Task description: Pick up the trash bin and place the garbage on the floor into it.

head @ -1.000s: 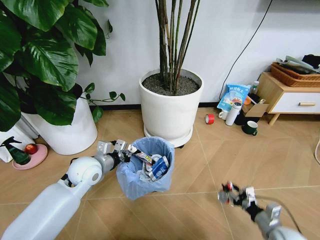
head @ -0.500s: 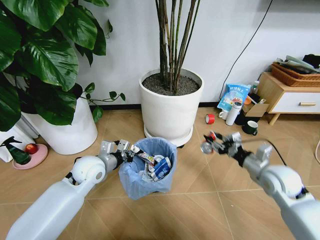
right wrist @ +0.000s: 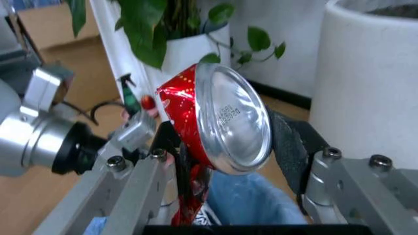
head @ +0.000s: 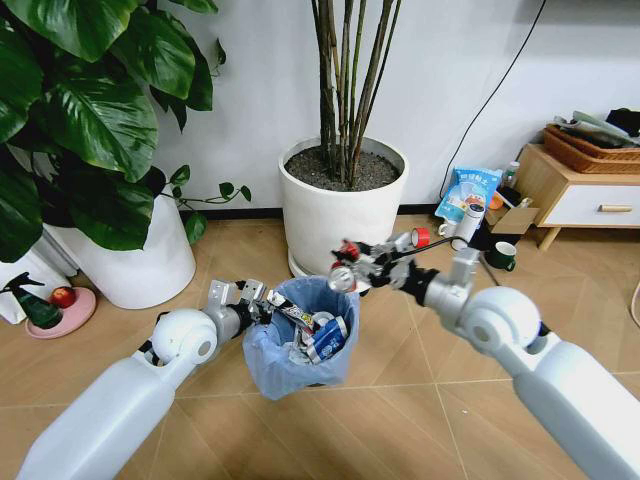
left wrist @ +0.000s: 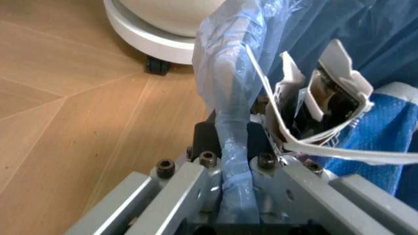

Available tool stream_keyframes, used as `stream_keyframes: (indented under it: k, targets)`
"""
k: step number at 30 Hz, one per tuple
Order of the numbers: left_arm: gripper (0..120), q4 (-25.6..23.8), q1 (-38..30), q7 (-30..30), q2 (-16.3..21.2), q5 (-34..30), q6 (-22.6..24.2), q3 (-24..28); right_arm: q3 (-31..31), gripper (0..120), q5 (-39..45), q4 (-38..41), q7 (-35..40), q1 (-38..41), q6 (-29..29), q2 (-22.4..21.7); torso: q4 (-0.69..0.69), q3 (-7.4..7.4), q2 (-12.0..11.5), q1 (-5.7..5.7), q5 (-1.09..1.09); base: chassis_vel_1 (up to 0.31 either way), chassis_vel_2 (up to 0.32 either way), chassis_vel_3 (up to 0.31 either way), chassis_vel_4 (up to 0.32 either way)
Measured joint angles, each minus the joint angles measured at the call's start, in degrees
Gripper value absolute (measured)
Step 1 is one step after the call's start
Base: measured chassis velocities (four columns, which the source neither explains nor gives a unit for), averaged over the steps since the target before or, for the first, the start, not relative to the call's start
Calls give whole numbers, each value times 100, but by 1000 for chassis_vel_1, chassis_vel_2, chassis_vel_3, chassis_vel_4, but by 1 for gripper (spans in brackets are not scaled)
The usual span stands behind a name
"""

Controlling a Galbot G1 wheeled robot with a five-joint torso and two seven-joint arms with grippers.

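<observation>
While lifted: trash bin (head: 296, 338) hangs above the floor (head: 420, 340), its rim and blue bag liner (left wrist: 232, 122) pinched between the closed fingers of the left gripper (head: 262, 303).
Bin contents: crumpled white paper and wrappers (head: 318, 335), including a blue packet.
Left arm: reaches forward from the lower left to the bin's left rim.
Right gripper (head: 350, 268): clamped on 1 crushed red-silver can (right wrist: 219, 125), poised just above the bin's far rim.
Right arm: extends from the lower right, angled toward the white planter (head: 340, 215).
</observation>
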Motion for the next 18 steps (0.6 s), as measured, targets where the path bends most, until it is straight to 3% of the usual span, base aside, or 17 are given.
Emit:
stream_keyframes:
  k: [7, 12, 18]
  targets:
    - [0, 20, -37, 0, -70, -5, 0, 58, -373, 40, -218, -148, 41, 130, -71, 40, -1, 0, 0, 0, 1, 0, 0, 0, 0]
    - [0, 62, -47, -23, -102, -9, 2, 63, -572, 64, -381, -234, 106, 93, -117, 157, -1, -1, 0, 0, 1, 0, 0, 0, 0]
    - [0, 90, -56, -26, -137, -10, 4, 48, -629, 83, -393, -297, 124, 178, -114, 204, -1, 0, 0, 0, 1, 0, 0, 0, 0]
